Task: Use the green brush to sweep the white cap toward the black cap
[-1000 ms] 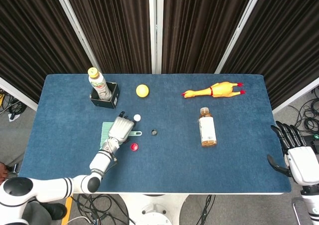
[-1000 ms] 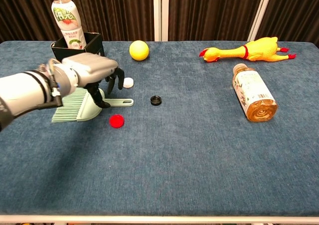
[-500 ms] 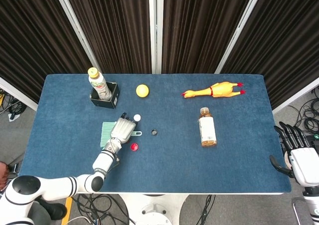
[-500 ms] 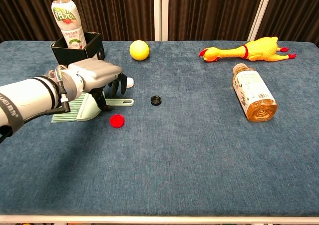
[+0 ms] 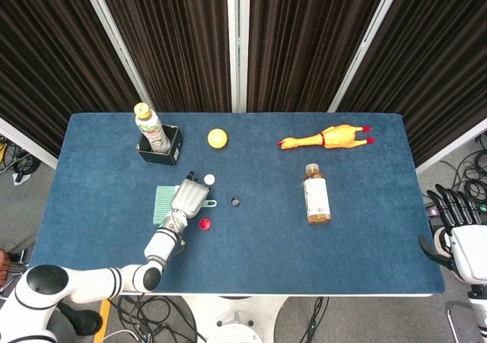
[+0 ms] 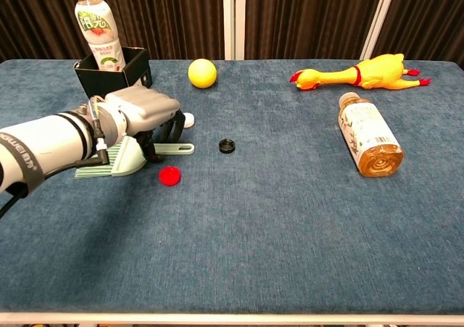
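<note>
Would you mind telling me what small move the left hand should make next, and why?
Probably close the left hand around the green brush: it hovers over the brush with fingers curled down, and the brush lies flat on the table, the white cap sitting beside the black cap, unswept.

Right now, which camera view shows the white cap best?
The head view: the white cap lies fully visible beside the left hand. In the chest view the cap is partly hidden behind that hand's fingers.
</note>
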Action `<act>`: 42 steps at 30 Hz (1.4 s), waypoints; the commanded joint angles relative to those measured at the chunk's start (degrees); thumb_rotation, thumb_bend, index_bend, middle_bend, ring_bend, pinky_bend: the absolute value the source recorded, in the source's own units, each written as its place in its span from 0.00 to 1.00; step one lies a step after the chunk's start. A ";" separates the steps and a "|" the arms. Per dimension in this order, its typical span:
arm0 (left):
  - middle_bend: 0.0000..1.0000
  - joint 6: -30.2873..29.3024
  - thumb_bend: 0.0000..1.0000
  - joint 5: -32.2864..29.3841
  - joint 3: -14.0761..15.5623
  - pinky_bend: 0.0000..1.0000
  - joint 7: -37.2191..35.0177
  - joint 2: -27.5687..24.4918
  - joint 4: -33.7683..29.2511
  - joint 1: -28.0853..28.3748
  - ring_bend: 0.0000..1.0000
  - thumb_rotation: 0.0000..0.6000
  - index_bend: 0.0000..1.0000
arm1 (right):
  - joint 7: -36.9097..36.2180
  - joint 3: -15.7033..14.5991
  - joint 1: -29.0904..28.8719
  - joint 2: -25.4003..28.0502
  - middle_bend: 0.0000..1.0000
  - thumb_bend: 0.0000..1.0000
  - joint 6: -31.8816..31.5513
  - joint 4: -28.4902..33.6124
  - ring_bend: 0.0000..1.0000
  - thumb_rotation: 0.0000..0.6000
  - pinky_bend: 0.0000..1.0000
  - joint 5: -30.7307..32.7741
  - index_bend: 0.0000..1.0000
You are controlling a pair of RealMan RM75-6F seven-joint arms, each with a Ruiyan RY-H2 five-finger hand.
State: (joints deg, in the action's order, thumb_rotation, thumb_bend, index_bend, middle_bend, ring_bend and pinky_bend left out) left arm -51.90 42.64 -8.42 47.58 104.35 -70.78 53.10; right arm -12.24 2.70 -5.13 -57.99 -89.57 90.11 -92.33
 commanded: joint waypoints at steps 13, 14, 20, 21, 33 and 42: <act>0.49 -0.29 0.27 -2.69 1.25 0.13 3.20 1.23 1.63 0.96 0.31 1.00 0.44 | -1.68 0.26 0.24 -0.12 0.00 0.25 0.75 -1.04 0.00 1.00 0.00 1.39 0.00; 0.49 -0.28 0.27 -2.52 1.41 0.13 3.16 1.32 1.93 0.94 0.31 1.00 0.44 | -1.69 0.30 0.27 -0.09 0.00 0.25 0.69 -1.04 0.00 1.00 0.00 1.42 0.00; 0.50 -0.72 0.27 -0.06 1.77 0.13 1.36 0.69 1.57 0.54 0.32 1.00 0.45 | -1.40 0.35 0.55 -0.06 0.00 0.25 0.30 -0.81 0.00 1.00 0.00 1.38 0.00; 0.51 -0.79 0.28 1.04 1.85 0.13 0.44 0.27 1.24 0.36 0.34 1.00 0.46 | -1.37 0.34 0.59 -0.02 0.00 0.25 0.27 -0.75 0.00 1.00 0.00 1.36 0.00; 0.52 2.22 0.32 17.41 -1.93 0.13 -28.12 -13.21 -5.75 -3.46 0.36 1.00 0.47 | -0.44 0.27 1.09 0.71 0.00 0.25 -0.93 0.68 0.00 1.00 0.00 0.27 0.00; 0.52 3.35 0.35 30.98 -4.35 0.23 -51.48 -13.15 5.57 -1.71 0.38 1.00 0.48 | 0.42 0.20 1.36 1.57 0.00 0.25 -1.14 2.05 0.00 1.00 0.00 0.05 0.00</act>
State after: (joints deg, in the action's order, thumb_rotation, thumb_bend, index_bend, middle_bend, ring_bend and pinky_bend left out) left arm -48.95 67.61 -11.32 3.72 91.43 -70.64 50.73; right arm -11.91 2.93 -3.83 -56.47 -90.63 92.08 -92.23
